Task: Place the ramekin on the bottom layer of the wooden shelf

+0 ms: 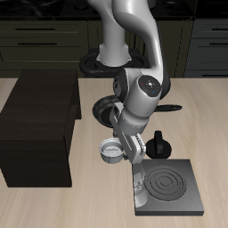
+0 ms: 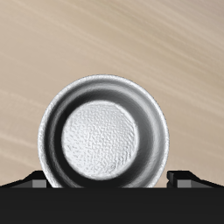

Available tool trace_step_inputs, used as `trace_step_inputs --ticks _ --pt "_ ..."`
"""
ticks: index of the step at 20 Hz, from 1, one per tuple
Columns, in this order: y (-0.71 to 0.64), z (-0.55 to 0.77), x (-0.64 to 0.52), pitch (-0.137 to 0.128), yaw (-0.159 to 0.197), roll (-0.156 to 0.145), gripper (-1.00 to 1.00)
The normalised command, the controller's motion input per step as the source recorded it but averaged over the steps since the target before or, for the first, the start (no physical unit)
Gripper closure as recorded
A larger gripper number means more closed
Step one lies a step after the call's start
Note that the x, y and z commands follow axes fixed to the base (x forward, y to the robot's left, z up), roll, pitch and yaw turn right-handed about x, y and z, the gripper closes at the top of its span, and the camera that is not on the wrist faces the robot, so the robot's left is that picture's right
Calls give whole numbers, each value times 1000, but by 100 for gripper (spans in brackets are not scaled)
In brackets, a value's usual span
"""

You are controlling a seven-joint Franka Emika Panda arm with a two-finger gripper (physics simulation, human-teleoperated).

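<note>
The ramekin [image 1: 109, 153], small, round and silvery with a grey inside, sits on the table just to the right of the wooden shelf [image 1: 40, 125], near its front corner. My gripper [image 1: 117, 149] is right beside it. In the wrist view the ramekin [image 2: 105, 131] fills the space ahead of and between the two dark fingertips [image 2: 35, 182]. The gripper [image 2: 108, 179] is open and beside the ramekin; I cannot tell whether the fingers touch it. The shelf's layers are hidden from this angle.
A flat black stove plate [image 1: 169, 187] lies near the table's front edge beside the ramekin. A small black knobbed pot [image 1: 160, 144] stands just behind the plate. A black frying pan [image 1: 105, 109] is partly hidden behind the arm.
</note>
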Motion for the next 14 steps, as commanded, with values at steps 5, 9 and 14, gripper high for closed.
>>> trace_step_inputs --ticks 5,9,14 --pt "-64 76 29 -12 2 -6 -100" --pt "-133 92 -15 -31 3 -16 -100" --pt "-168 52 11 -2 -7 -17 -100"
